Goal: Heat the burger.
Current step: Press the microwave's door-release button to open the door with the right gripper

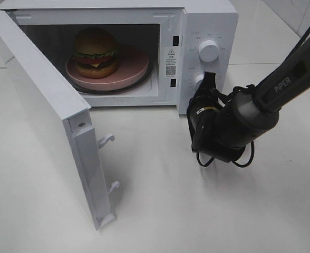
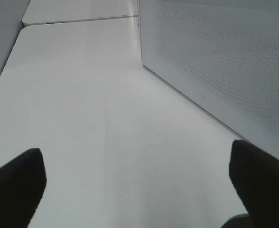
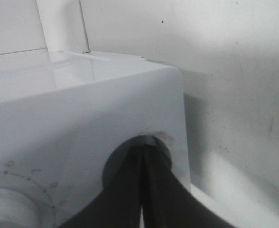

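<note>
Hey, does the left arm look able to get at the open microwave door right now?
Probably yes. The left gripper is open, and only bare table lies between it and the door, whose outer face is right beside it; nothing seems to block the way.

The right end effector (image 3: pixel 142 159), jaws together, touches the white microwave (image 3: pixel 82 109) near a dial (image 3: pixel 4 209).

"PIPER" stands in white letters on the right arm (image 1: pixel 282 84), behind the right claw (image 1: pixel 207 80). Beside the claw, toward the cavity, the microwave (image 1: pixel 213 26) bears a sticker (image 1: pixel 170 60) with a warning triangle and a QR code; its print is unreadable.
</note>
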Available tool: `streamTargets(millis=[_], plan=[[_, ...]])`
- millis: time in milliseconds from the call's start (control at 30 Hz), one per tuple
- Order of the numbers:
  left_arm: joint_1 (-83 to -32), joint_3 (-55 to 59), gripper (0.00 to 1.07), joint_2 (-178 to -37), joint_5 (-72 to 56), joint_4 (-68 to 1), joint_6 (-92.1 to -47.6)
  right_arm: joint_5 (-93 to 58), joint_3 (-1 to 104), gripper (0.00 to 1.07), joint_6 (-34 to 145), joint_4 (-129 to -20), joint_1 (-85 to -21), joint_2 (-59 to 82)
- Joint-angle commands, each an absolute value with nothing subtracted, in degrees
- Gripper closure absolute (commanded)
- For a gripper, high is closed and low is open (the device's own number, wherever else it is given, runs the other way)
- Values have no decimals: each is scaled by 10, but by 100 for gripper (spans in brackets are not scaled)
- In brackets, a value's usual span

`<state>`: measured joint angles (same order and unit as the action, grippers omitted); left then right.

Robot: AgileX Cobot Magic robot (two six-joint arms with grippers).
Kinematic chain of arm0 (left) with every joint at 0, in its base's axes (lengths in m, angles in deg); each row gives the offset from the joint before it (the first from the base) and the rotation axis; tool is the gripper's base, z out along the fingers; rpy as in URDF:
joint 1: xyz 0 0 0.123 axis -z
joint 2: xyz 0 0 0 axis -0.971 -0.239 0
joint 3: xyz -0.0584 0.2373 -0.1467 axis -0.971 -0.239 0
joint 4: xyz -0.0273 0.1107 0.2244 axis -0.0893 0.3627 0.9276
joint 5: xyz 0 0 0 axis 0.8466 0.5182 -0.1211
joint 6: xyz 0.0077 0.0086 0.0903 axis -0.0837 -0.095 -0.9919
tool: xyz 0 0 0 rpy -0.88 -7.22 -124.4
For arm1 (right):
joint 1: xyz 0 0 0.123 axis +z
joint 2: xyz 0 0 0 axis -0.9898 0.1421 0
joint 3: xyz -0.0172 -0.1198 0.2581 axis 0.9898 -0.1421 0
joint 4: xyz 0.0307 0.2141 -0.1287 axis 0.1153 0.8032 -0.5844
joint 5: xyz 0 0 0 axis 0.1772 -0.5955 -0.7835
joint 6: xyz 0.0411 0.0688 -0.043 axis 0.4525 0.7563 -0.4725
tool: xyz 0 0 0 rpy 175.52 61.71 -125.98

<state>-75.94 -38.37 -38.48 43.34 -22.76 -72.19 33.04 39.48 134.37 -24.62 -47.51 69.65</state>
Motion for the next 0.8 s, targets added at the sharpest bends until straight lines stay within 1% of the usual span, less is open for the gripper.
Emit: streamTargets(millis=[33, 233, 367, 667, 800], plan=[[-762, -385, 9, -374, 425, -230, -720, 403, 445, 107, 1343, -350, -489, 695], [-762, -385, 9, -374, 425, -230, -720, 390, 414, 107, 1322, -337, -489, 670], [-762, -385, 9, -374, 425, -230, -720, 347, 387, 107, 1317, -338, -489, 655], [-762, -385, 9, -374, 425, -230, -720, 320, 361, 107, 1298, -336, -489, 640], [-762, -385, 9, -374, 425, -230, -720, 283, 344, 107, 1253, -309, -489, 627]])
